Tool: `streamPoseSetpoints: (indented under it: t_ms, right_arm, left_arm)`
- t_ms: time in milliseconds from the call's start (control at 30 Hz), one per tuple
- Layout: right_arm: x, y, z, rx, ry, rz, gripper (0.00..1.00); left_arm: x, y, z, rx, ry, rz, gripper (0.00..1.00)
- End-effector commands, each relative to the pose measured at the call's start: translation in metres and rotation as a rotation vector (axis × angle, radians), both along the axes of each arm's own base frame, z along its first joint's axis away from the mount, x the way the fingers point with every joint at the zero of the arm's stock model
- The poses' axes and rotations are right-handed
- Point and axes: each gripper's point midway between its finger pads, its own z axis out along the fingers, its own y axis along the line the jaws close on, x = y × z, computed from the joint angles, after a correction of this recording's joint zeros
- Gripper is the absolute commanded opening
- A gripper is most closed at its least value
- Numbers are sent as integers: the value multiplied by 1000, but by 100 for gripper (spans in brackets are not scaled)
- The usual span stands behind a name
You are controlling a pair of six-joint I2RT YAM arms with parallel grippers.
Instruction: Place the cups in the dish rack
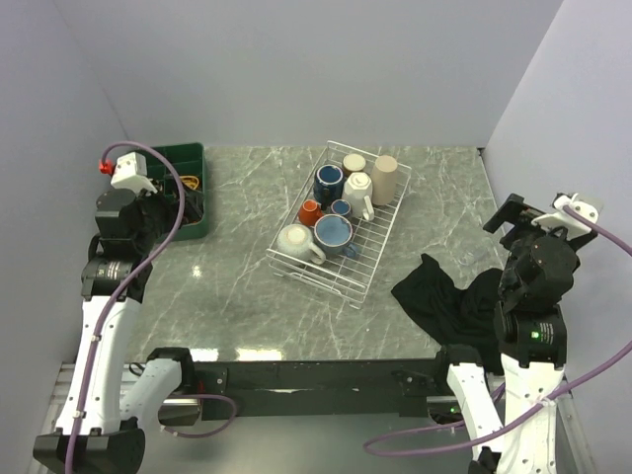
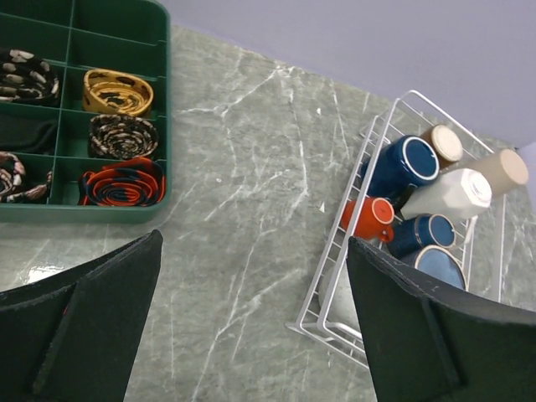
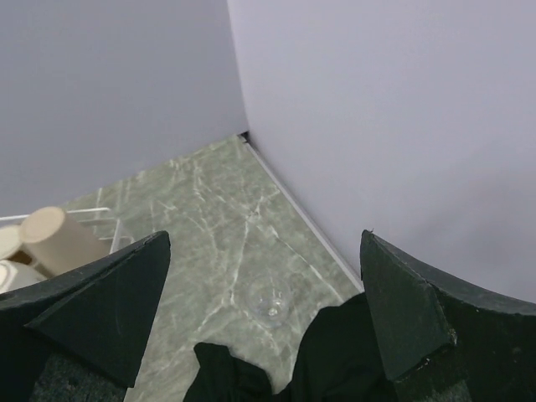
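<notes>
The white wire dish rack (image 1: 378,259) stands mid-table and holds several cups: a tall beige tumbler (image 1: 384,179), a brown-cream cup (image 1: 354,164), a dark blue mug (image 1: 329,182), a white mug (image 1: 357,194), a small orange cup (image 1: 310,211), a small navy cup (image 1: 340,208), a blue-lined mug (image 1: 333,233) and a cream mug (image 1: 295,242). My left gripper (image 1: 170,202) is open and empty, raised left of the rack (image 2: 333,280); the orange cup (image 2: 368,219) shows in its view. My right gripper (image 1: 506,215) is open and empty at the far right; its view shows the tumbler (image 3: 55,239).
A dark green compartment tray (image 1: 188,158) with rolled fabric items (image 2: 120,186) sits at the back left. A black cloth (image 1: 449,301) lies at the front right under my right gripper (image 3: 265,243). A small clear glass object (image 3: 270,303) sits beside the cloth (image 3: 343,360). Walls enclose the table.
</notes>
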Motion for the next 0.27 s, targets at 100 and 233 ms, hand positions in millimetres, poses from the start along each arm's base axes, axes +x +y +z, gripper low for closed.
streamPoseSetpoints:
  t_ms: [100,233]
  right_arm:
    - [-10,-13,0,30,-26,-96,100]
    - [-9,-13,1,19,-19,-91,100]
  left_arm:
    - [-11,-3,17,39,-57,-46,96]
    - [-12,-4,19,43,-55,-51,96]
